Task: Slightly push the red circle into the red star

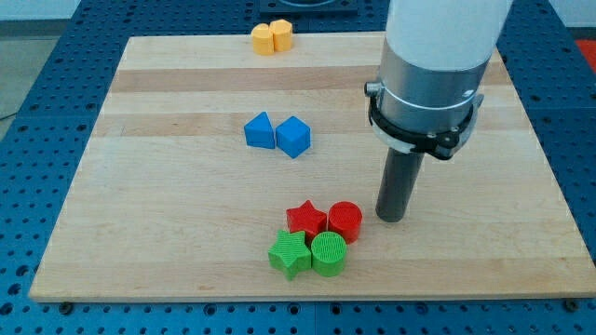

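The red circle (345,221) sits near the view's bottom centre, touching the right side of the red star (305,220). My tip (390,218) rests on the board just to the right of the red circle, with a small gap between them. The dark rod rises from it into the grey and white arm above.
A green star (290,254) and a green circle (328,253) lie directly below the red pair, touching them. A blue triangle (260,130) and a blue cube (292,137) sit mid-board. Two yellow blocks (271,37) lie at the top edge of the wooden board (140,186).
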Motion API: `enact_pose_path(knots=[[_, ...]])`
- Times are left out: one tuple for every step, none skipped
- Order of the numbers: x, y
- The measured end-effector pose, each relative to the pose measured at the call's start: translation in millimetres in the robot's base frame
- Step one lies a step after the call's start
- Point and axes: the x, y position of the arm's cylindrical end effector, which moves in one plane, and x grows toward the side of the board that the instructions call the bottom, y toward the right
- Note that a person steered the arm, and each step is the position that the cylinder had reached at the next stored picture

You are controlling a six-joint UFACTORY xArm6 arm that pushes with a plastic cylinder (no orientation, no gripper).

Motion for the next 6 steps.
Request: enact_pose_path(knots=[[6.1, -3.8], [6.1, -9.8], [6.1, -15.5], [6.1, -23.9], [6.1, -24.4], [6.1, -26.8]])
